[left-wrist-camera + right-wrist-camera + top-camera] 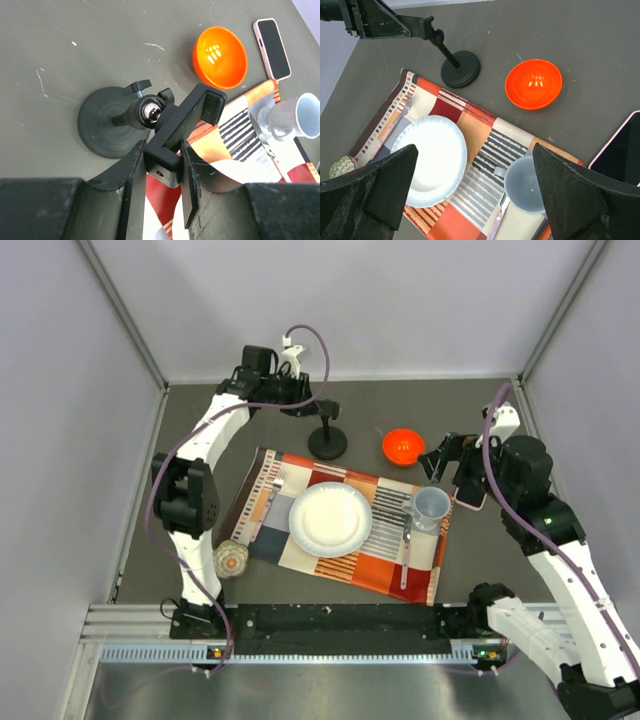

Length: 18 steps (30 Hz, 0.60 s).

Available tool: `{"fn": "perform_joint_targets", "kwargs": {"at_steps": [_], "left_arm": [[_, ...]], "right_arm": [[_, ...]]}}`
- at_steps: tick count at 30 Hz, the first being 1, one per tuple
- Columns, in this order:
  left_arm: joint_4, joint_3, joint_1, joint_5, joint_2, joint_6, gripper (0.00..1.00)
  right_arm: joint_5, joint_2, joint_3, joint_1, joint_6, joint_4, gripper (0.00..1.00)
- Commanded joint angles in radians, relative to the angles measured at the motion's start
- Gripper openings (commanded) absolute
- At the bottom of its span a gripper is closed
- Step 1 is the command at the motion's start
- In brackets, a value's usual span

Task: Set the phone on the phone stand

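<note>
The phone stand point(327, 443) is black, with a round disc base and a thin upright, and stands on the dark table behind the placemat. My left gripper point(305, 402) is shut on the stand's clamp holder point(172, 137), with a finger point(131, 172) on each side of it. The phone point(272, 48) lies flat, screen up, right of the orange bowl point(220, 56). It also shows at the right edge of the right wrist view point(622, 152). My right gripper point(480, 197) is wide open and empty, hovering above the mug point(525, 185) just left of the phone point(471, 497).
A patterned placemat point(330, 560) holds a white plate point(330, 519), a pale blue mug point(431, 506), a fork point(272, 490) and a knife point(405, 545). The orange bowl point(403, 446) sits behind it. A small round dish point(231, 560) lies left of the mat. Walls enclose the table.
</note>
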State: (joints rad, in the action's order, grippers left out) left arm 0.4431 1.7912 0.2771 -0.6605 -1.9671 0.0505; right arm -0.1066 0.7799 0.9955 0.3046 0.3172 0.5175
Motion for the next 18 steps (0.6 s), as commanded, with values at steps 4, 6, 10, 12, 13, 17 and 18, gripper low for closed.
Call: {"fn": "perform_joint_targets", "kwargs": {"at_steps": [4, 6, 10, 12, 13, 17, 18], "left_arm": [[0.175, 0.203, -0.016, -0.166, -0.061, -0.313, 0.00], [0.233, 0.255, -0.018, -0.194, -0.078, -0.379, 0.00], [0.273, 0.281, -0.018, -0.182, -0.111, -0.466, 0.00], [0.256, 0.286, -0.019, -0.145, -0.124, -0.453, 0.00], [0.261, 0.296, -0.019, -0.146, -0.143, -0.443, 0.00], [0.253, 0.324, -0.018, -0.139, -0.174, -0.385, 0.00], [0.235, 0.321, -0.018, -0.136, -0.174, -0.376, 0.03]], "right_arm": [[-0.011, 0.015, 0.045, -0.002, 0.006, -0.019, 0.99], [-0.016, 0.013, 0.049, -0.002, 0.003, -0.016, 0.99], [-0.015, 0.012, 0.057, -0.002, -0.001, 0.007, 0.99], [-0.015, 0.012, 0.057, -0.002, -0.001, 0.022, 0.99], [-0.013, 0.012, 0.055, -0.002, -0.004, 0.026, 0.99], [-0.013, 0.025, 0.046, -0.002, -0.006, 0.038, 0.99], [-0.016, 0.027, 0.043, -0.002, -0.004, 0.039, 0.99]]}}
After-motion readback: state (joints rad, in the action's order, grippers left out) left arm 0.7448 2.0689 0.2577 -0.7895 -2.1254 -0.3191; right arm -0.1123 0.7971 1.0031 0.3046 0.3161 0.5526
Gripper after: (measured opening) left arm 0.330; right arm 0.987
